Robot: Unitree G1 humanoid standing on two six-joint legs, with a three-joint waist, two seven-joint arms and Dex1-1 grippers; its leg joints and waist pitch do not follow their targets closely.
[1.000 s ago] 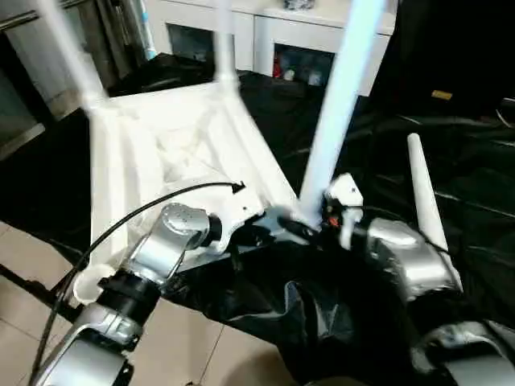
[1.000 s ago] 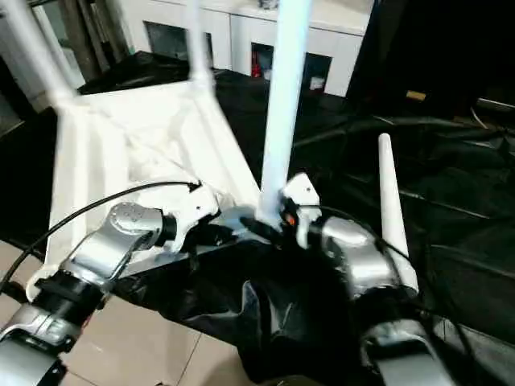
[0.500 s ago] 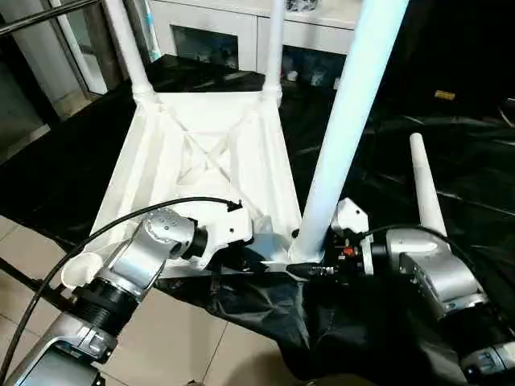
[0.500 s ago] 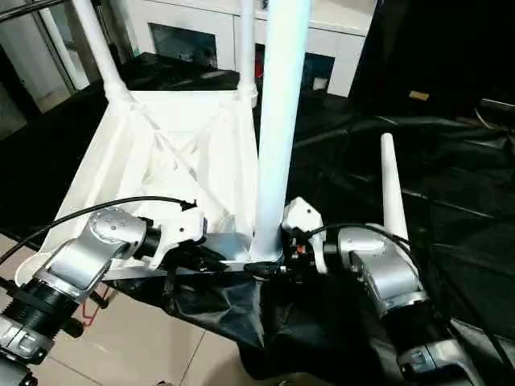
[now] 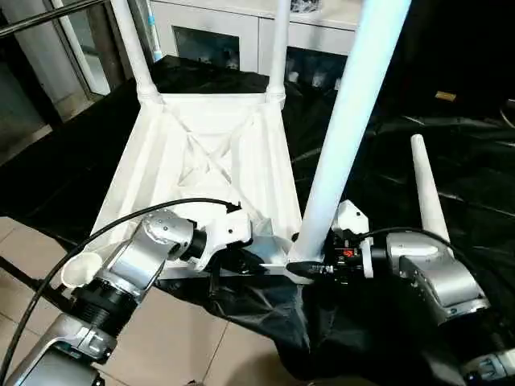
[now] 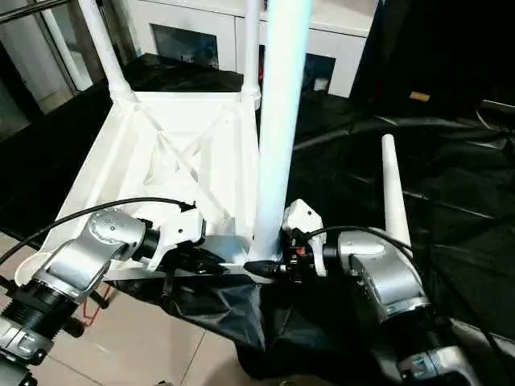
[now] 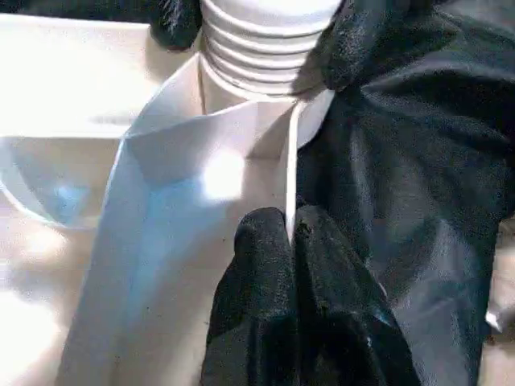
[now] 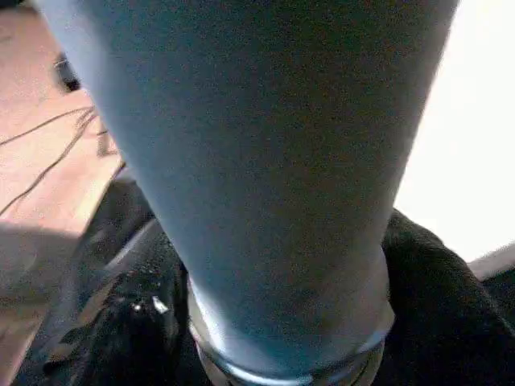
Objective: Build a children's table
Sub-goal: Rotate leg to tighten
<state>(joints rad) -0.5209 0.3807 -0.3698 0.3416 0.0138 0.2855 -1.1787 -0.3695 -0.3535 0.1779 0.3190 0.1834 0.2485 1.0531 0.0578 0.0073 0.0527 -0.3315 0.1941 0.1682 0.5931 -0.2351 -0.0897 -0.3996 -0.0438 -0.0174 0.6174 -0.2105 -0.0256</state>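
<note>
White ribbed plastic tabletop [image 5: 209, 173] lies upside down on black sheet [image 5: 451, 185]. Near-corner white tapered leg [image 5: 346, 121] stands upright between right gripper [image 5: 315, 268] jaws, closing; left gripper [image 7: 290, 233] pinches tabletop's rim.

White cabinet [image 5: 322, 32] with glass doors at 12 o'clock, black sheeting [image 5: 467, 185] on a table above beige tiled floor [image 5: 185, 346].
</note>
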